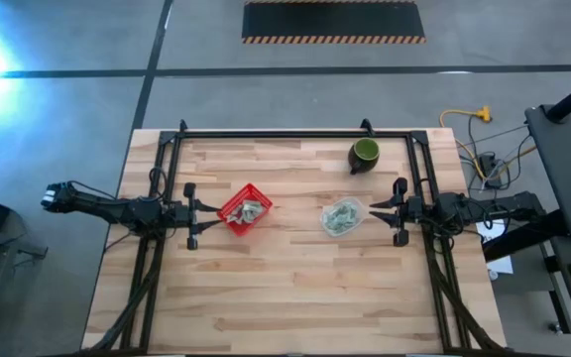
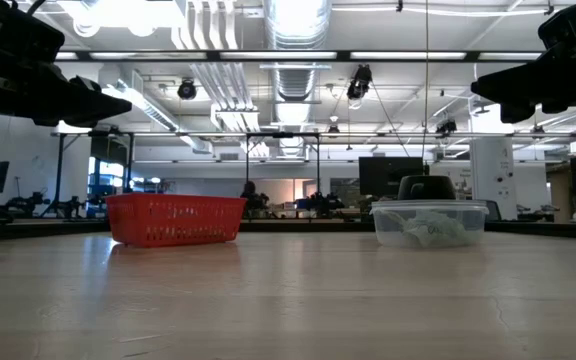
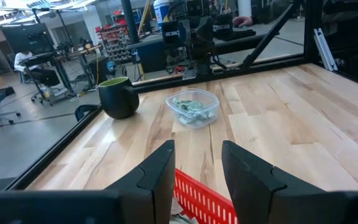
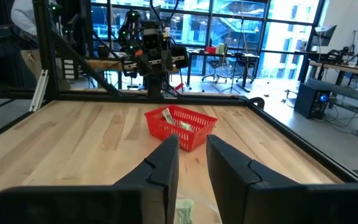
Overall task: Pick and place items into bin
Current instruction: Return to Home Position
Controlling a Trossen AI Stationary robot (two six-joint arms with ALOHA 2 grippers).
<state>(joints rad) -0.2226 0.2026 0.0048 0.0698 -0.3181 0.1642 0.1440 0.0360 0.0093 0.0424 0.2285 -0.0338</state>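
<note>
Evidently idle: both arms parked, nothing held.
Left gripper (image 1: pixel 194 212) centre-left and right gripper (image 1: pixel 393 209) centre-right hung with fingers apart, empty, probably because the items (image 1: pixel 253 209) lay mid-frame inside the red bin (image 1: pixel 234 204) and clear bin (image 1: pixel 327 212).

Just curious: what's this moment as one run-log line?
left gripper open near red bin | right gripper open near clear bin | packets in both bins
</note>
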